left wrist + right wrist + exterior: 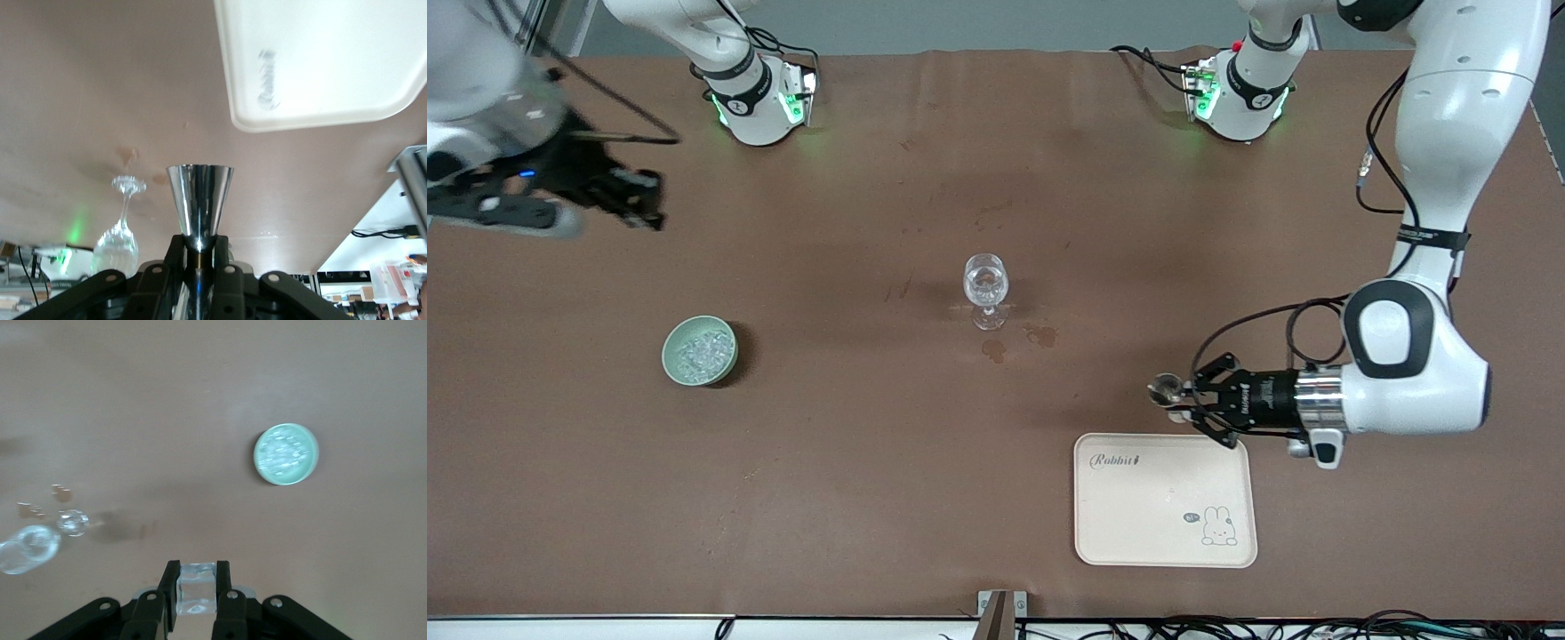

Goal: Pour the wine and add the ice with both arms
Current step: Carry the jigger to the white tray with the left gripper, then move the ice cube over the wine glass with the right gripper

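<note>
**Brown counter, both pincers gripping**

Front view: brown counter (925, 498); wine glass (985, 289) at centre; ice (703, 353) in a green bowl (671, 364) toward the right arm's end.

Left wrist view: left pincer (199, 245) clamps a steel jigger (199, 203), near the glass.

Right wrist view: right pincer (196, 590) squeezes an ice cube (195, 588).

"Robbit" printed on cream tray (1165, 533).

The front camera is looking down from high across the table (871, 498), facing both arm bases. The left wrist camera is looking along its gripper (198, 257), aslant across the table, beside the tray (320, 60). The right wrist camera is looking down from higher up. All three are sharing the glass (985, 286).
</note>
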`<control>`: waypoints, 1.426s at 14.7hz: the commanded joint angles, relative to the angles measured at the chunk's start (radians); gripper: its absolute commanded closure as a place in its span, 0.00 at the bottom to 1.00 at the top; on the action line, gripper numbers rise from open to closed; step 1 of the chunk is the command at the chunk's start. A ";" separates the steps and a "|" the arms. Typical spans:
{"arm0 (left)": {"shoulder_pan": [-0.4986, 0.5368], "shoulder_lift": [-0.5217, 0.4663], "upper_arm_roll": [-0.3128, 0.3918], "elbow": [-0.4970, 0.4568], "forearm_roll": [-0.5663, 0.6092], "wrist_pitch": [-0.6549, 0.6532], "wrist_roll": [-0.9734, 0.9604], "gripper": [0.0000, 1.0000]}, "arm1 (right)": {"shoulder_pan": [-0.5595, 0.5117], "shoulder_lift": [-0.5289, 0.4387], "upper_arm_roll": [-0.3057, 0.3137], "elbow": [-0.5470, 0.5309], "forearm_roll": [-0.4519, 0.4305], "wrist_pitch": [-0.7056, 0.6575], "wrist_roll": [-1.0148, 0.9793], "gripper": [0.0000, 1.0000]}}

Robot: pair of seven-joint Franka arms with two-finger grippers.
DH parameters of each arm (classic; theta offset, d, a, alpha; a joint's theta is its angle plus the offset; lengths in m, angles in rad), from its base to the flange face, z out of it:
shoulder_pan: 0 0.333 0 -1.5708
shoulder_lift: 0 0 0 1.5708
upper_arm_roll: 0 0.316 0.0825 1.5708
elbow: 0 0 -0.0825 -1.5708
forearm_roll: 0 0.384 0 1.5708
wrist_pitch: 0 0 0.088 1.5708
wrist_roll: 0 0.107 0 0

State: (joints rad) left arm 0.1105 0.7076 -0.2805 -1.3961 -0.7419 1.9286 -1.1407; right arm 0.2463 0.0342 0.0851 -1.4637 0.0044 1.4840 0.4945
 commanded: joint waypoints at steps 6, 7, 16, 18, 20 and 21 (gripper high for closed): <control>0.107 0.064 -0.003 0.013 -0.013 -0.017 0.274 1.00 | 0.011 0.245 0.372 0.009 -0.102 0.197 0.542 1.00; 0.118 0.069 -0.003 0.009 -0.013 -0.017 0.289 1.00 | 0.027 0.281 0.399 0.011 -0.133 0.223 0.597 1.00; 0.159 0.193 -0.005 0.035 -0.195 -0.003 0.432 1.00 | 0.177 0.475 0.406 0.028 -0.238 0.380 0.812 1.00; 0.159 0.231 -0.005 0.069 -0.263 -0.002 0.446 1.00 | 0.192 0.498 0.404 0.031 -0.250 0.386 0.812 1.00; 0.156 0.277 -0.005 0.109 -0.322 0.042 0.446 1.00 | 0.194 0.507 0.404 0.032 -0.251 0.395 0.812 0.99; 0.149 0.297 -0.005 0.118 -0.365 0.068 0.447 1.00 | 0.194 0.513 0.404 0.034 -0.251 0.404 0.812 0.99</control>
State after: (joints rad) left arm 0.2665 0.9434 -0.2786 -1.3420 -1.0388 1.9675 -0.6992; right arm 0.4324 0.5275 0.4826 -1.4574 -0.2187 1.8840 1.2864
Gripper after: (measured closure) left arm 0.789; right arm 0.744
